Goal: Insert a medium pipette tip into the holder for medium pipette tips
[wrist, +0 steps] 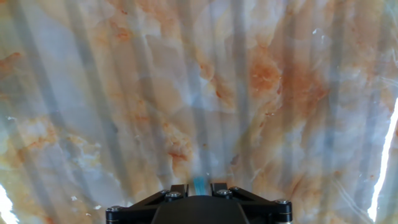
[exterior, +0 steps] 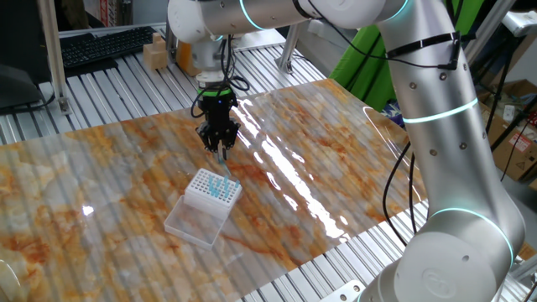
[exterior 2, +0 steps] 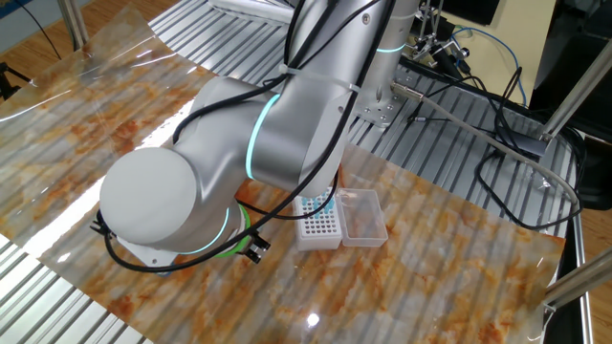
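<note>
My gripper (exterior: 221, 149) hangs above the marbled mat, a little behind the white holder for medium pipette tips (exterior: 211, 191). It is shut on a pale-blue medium pipette tip (exterior: 223, 157) that points down from the fingers. In the hand view the tip (wrist: 199, 184) shows as a blue sliver between the two black fingers (wrist: 178, 188), over bare mat. The holder has several blue tips standing in its hole grid, and a clear shallow tray (exterior: 195, 223) is attached at its near side. In the other fixed view the holder (exterior 2: 319, 223) and tray (exterior 2: 362, 215) show beside the arm; the gripper's black fingers show there too.
The marbled plastic mat (exterior: 126, 176) covers a ribbed metal table. A keyboard (exterior: 105, 46) and a small cardboard box (exterior: 155, 54) sit at the far edge. The arm's base (exterior: 457, 252) stands at the right. Cables (exterior 2: 497, 143) lie at the table's side.
</note>
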Robot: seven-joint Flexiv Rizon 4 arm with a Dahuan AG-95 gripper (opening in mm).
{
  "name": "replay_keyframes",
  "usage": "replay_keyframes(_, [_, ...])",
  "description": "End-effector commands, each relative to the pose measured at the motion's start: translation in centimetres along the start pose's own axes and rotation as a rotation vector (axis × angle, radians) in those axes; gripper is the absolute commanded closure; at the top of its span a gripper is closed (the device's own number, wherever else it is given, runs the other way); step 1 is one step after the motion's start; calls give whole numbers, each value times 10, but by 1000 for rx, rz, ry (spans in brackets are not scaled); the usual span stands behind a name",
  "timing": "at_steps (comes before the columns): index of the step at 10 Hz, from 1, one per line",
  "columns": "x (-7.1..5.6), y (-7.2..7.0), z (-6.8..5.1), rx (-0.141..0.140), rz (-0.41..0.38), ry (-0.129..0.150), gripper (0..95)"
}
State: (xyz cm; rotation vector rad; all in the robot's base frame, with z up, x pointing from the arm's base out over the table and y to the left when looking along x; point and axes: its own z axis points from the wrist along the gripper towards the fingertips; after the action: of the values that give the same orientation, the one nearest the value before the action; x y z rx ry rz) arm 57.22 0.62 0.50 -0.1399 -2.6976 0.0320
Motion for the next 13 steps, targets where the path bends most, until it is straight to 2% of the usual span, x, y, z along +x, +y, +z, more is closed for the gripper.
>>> replay_keyframes(1, [-2, 1, 0, -1, 1, 7, 760])
replay_keyframes(6, [-2, 1, 0, -2, 1, 18, 760])
replay_keyframes(12, [-2, 1, 0, -2, -6, 18, 760])
replay_keyframes(13, [-2, 1, 0, -2, -9, 18, 950])
